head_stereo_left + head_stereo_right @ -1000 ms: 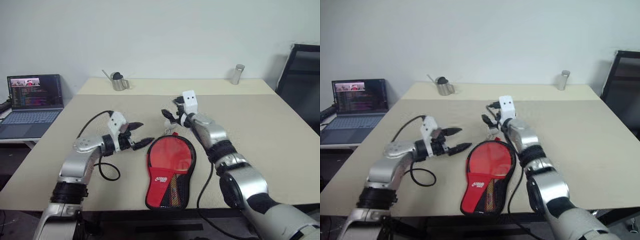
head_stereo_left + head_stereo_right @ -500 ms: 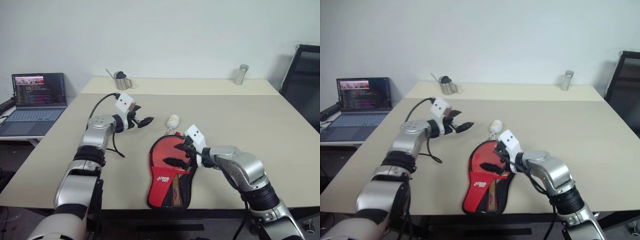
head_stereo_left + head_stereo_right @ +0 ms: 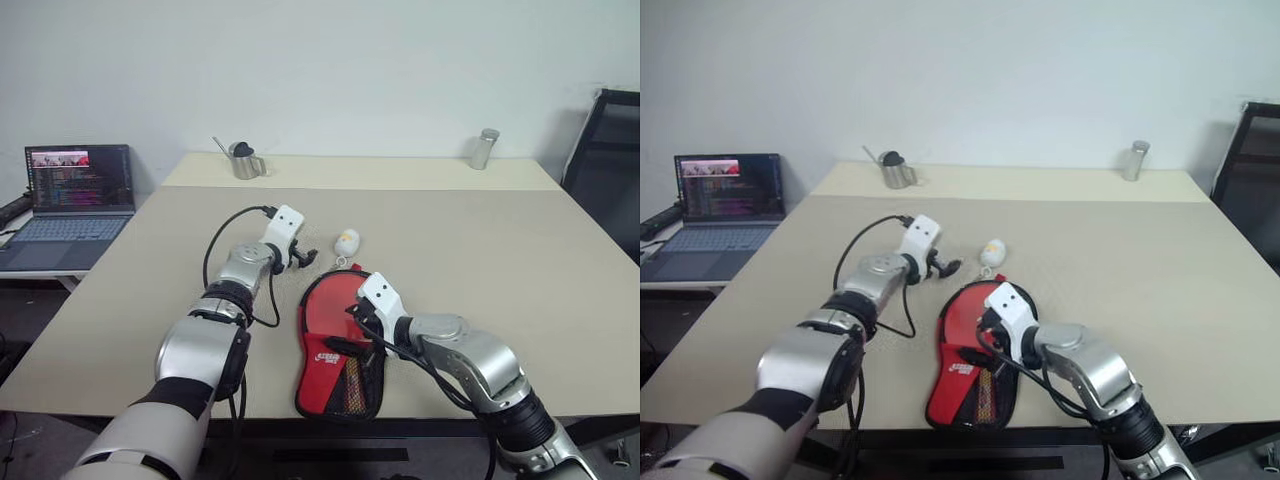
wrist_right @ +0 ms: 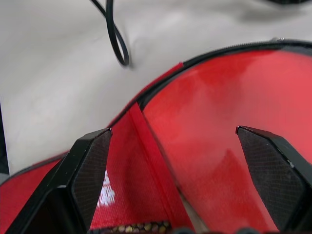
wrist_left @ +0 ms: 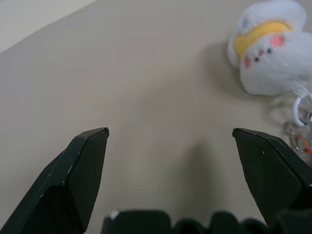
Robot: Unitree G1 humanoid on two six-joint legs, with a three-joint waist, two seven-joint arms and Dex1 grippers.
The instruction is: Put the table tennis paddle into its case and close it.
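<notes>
Both grippers stand wide open, empty. Between the right gripper's (image 3: 350,330) jaws lies the closed red paddle (image 4: 229,122) case (image 3: 340,385). The left gripper (image 3: 305,257) points toward a plush keychain (image 5: 270,46), cut off beside one jaw.

Beige table (image 3: 520,270) bore the closed case (image 3: 335,385), a plush keychain (image 3: 345,242), metal pitcher (image 3: 241,161) and canister (image 3: 484,148).
</notes>
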